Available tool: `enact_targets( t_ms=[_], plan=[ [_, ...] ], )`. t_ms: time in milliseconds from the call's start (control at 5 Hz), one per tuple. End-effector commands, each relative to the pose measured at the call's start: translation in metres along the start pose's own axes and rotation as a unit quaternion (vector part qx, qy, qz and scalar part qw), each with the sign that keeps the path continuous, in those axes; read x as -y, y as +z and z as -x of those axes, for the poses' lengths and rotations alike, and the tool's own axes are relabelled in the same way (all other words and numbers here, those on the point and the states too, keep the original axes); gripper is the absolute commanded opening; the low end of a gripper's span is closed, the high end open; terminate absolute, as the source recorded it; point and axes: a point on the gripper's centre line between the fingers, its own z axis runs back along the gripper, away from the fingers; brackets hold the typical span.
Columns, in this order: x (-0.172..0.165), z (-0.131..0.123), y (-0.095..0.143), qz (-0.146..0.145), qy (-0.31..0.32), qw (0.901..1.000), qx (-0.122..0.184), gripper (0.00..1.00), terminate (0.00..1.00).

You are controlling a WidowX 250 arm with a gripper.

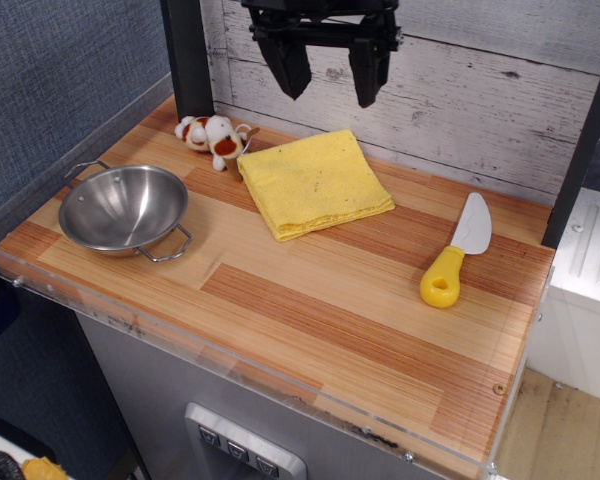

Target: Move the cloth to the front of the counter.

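Note:
The yellow folded cloth (314,184) lies flat at the back middle of the striped wooden counter (310,300), near the white plank wall. My black gripper (328,88) hangs high above the cloth's back edge, at the top of the view. Its two fingers are spread apart and empty, well clear of the cloth.
A steel bowl (124,208) with wire handles sits at the left. A small white and brown toy dog (213,137) lies at the back left, beside the cloth. A toy knife (456,253) with a yellow handle lies at the right. A black post (187,55) stands at the back left.

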Motion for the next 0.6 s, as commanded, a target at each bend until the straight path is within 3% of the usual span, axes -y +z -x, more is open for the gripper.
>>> enact_targets(
  t_ms=[0,400],
  plan=[
    [-0.024,-0.031,0.000,0.007,0.012,0.9996,0.026,1.00,0.00],
    [-0.029,-0.034,-0.024,-0.021,-0.026,0.9992,0.021,1.00,0.00]
  ],
)
